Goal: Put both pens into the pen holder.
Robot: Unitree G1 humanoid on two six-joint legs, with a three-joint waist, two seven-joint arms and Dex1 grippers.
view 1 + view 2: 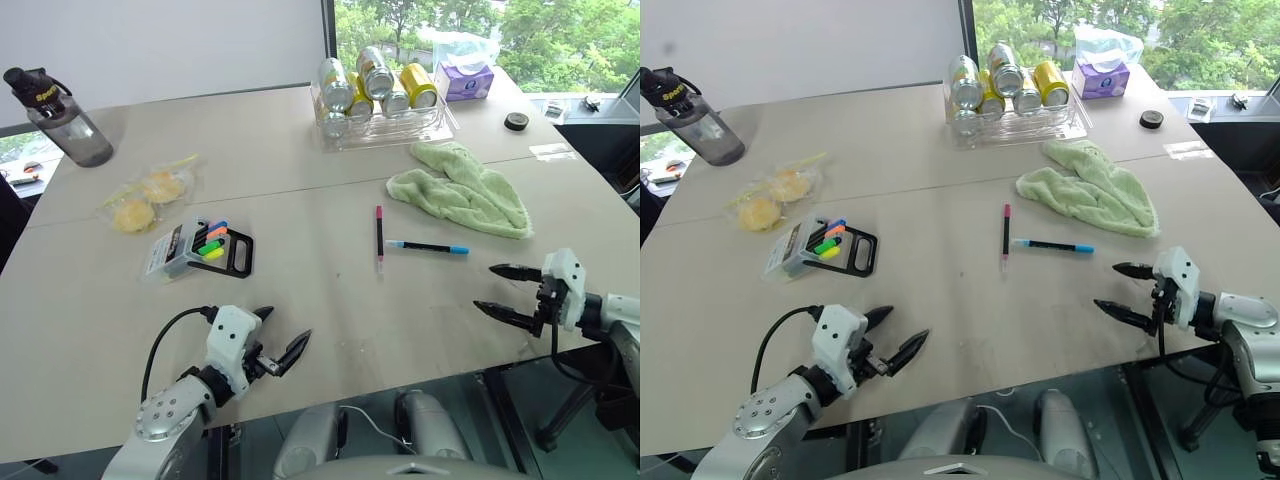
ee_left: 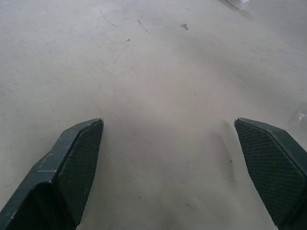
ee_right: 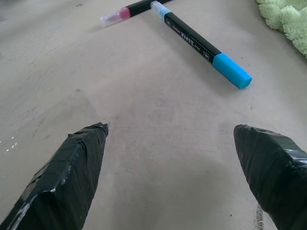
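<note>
Two pens lie mid-table. The pink-ended pen (image 1: 379,232) points away from me, and the blue-capped pen (image 1: 428,247) lies crosswise just right of its near end. The right wrist view shows the blue-capped pen (image 3: 201,44) a short way ahead of my fingers, with the pink-ended pen's tip (image 3: 123,13) beyond. The pen holder (image 1: 197,250), a clear-grey case with a black loop end and neon markers inside, lies flat at the left. My right gripper (image 1: 503,290) is open, low over the table right of the pens. My left gripper (image 1: 281,336) is open near the front edge, below the holder.
A green cloth (image 1: 461,188) lies right of the pens. A clear tray of cans (image 1: 380,122) and a tissue pack (image 1: 466,78) stand at the back. A water bottle (image 1: 60,118) and a bag of yellow snacks (image 1: 148,195) sit at the left.
</note>
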